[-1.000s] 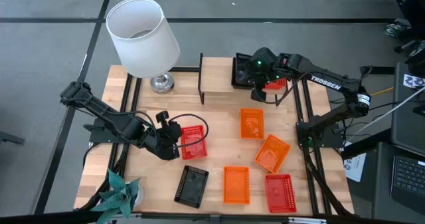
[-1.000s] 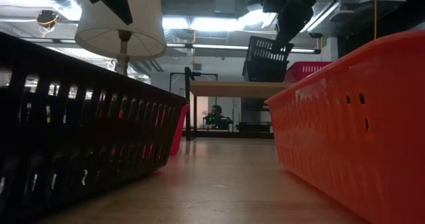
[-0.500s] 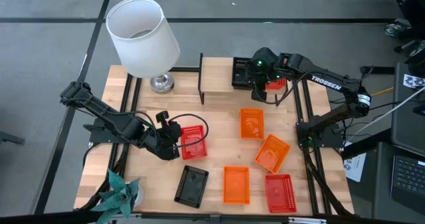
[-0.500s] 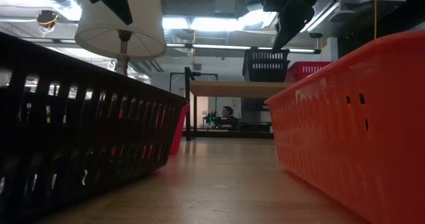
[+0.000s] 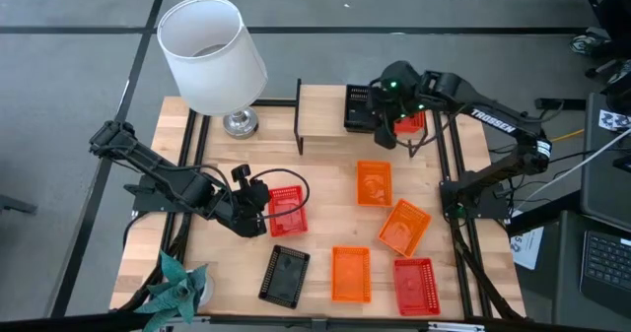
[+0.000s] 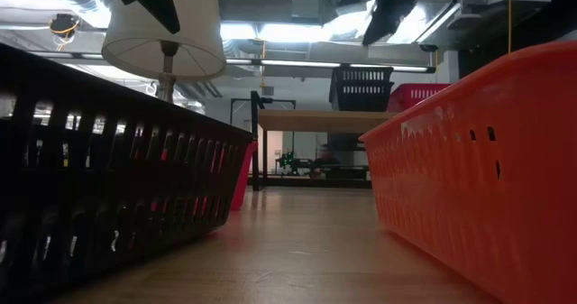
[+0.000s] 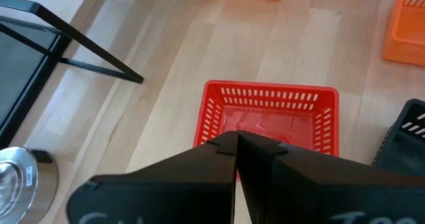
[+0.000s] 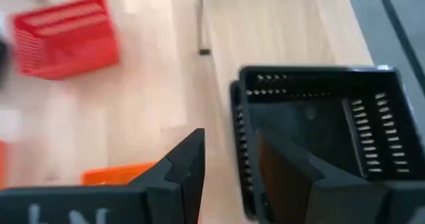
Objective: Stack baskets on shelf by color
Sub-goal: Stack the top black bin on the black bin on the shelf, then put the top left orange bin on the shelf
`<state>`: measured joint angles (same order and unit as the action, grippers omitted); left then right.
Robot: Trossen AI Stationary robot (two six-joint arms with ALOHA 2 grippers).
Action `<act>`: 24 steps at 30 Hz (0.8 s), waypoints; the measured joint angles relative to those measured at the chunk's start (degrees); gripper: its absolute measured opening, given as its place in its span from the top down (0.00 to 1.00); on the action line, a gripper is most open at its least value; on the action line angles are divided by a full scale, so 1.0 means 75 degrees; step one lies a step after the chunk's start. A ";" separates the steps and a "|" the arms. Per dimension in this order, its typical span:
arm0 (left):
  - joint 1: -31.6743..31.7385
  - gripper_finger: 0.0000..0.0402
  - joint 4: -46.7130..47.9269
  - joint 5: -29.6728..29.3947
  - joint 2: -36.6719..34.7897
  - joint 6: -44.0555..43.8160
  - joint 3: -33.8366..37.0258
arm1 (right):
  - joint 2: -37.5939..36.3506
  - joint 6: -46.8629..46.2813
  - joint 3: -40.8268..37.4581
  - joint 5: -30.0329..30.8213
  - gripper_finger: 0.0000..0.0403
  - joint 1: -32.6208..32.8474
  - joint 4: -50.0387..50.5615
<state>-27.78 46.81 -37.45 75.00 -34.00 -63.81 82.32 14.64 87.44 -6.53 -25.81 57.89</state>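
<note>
2 black baskets [image 8: 319, 127]; overhead, both

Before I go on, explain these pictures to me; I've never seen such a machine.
Two dark robot arms work at a wooden table. One picture looks straight down, one looks level from the tabletop, and two come from cameras on the wrists.

The left gripper hangs shut over a red basket, holding nothing. The right gripper is open, above a black basket that sits on the shelf beside another red basket.

Three orange baskets, two red and one black lie loose on the table. A lamp stands at the back, a plant at the front corner.
</note>
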 joint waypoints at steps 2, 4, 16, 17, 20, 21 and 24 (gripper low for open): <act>0.0001 1.00 -0.0005 -0.0003 0.0000 0.0000 0.0000 | 0.0012 -0.0131 -0.0490 0.0513 0.67 0.0044 -0.0465; 0.0001 1.00 -0.0003 0.0000 0.0003 0.0004 0.0000 | 0.0012 -0.0105 -0.0956 0.1026 0.67 0.0156 -0.1000; 0.0001 1.00 0.0000 0.0000 0.0006 0.0003 0.0000 | -0.0218 -0.0153 -0.0718 0.1731 0.67 0.0775 -0.0415; 0.0001 1.00 -0.0003 0.0000 0.0006 0.0003 0.0000 | -0.0262 -0.0353 -0.0572 0.1722 0.67 0.0835 -0.0172; 0.0001 1.00 -0.0015 0.0000 0.0006 0.0000 0.0000 | -0.0504 -0.0853 -0.0353 0.1718 0.67 0.1088 0.0696; 0.0001 1.00 -0.0017 0.0000 0.0006 0.0003 0.0000 | -0.0614 -0.1014 -0.0338 0.1674 0.67 0.1195 0.0941; 0.0001 1.00 -0.0017 0.0000 0.0006 0.0005 0.0000 | -0.0908 -0.1842 -0.0337 0.1200 0.67 0.1547 0.1888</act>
<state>-27.77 46.68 -37.45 75.05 -33.96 -63.81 75.51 0.82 84.92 2.47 -14.21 72.05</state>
